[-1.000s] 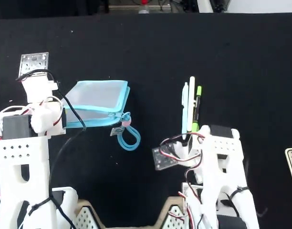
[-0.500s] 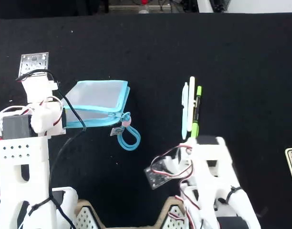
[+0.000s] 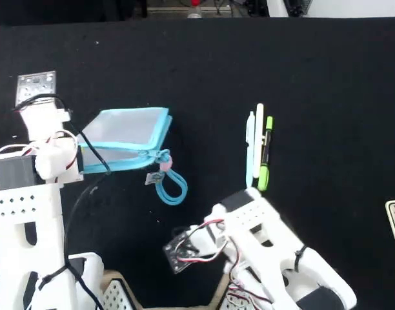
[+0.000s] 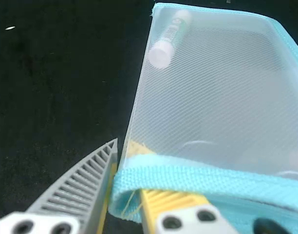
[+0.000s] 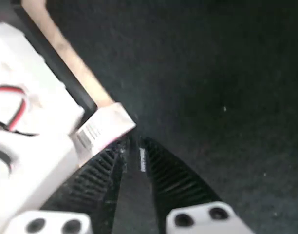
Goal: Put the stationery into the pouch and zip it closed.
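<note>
Retreating over the last second, the right arm is swinging its wrist away from the pens and in toward the table's near edge. The left arm is sliding slightly outward and dragging the pouch with it.

The left pincer point(image 4: 125, 163) is clamping the teal binding at a corner of the translucent mesh pouch with teal trim point(image 3: 130, 132), with its grey finger on one side and its yellow finger on the other. That grip is probably anchoring the pouch and holding its edge up so things can be pushed in. Inside, a white cylindrical stick point(image 4: 167, 35) is already lying against the far seam. The teal loop zip pull point(image 3: 172, 187) is trailing on the black table cloth point(image 3: 313, 77), just beside the pouch.

The right pincer point(image 5: 132, 148) is hanging over the cloth with its black fingers closed at the tips and carrying nothing. It is well apart from the remaining stationery, so it is likely repositioning rather than picking.

A pale blue pen point(image 3: 250, 148), a white pen point(image 3: 259, 135) and a green highlighter point(image 3: 266, 152) are lying side by side, touching and well apart from the pouch. They are still waiting to be loaded, and the zipping is not yet done.
</note>
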`<state>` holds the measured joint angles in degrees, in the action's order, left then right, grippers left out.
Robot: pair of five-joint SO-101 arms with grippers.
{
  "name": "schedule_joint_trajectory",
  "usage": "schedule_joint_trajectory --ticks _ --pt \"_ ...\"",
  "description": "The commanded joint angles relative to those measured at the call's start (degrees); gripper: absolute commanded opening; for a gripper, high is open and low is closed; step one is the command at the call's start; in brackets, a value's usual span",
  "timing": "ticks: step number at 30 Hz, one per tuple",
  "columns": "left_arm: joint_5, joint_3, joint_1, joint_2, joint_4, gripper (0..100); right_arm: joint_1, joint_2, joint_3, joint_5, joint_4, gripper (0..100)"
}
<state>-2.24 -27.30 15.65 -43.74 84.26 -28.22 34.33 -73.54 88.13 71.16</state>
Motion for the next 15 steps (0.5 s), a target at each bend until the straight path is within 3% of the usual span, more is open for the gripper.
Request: schedule_joint_trajectory --ticks 1,9,15 --pt "0.62 3.21 2.15 -0.53 -0.62 3 -3.16 0.04 3.38 -7.3 2.46 2.5" --pt "0.62 3.21 1.89 -0.53 -0.62 3 -3.34 0.04 17.54 -29.98 16.18 2.5" --pt "0.62 3.21 1.98 -0.53 -0.62 3 -10.02 -0.48 15.43 -32.26 15.56 2.8"
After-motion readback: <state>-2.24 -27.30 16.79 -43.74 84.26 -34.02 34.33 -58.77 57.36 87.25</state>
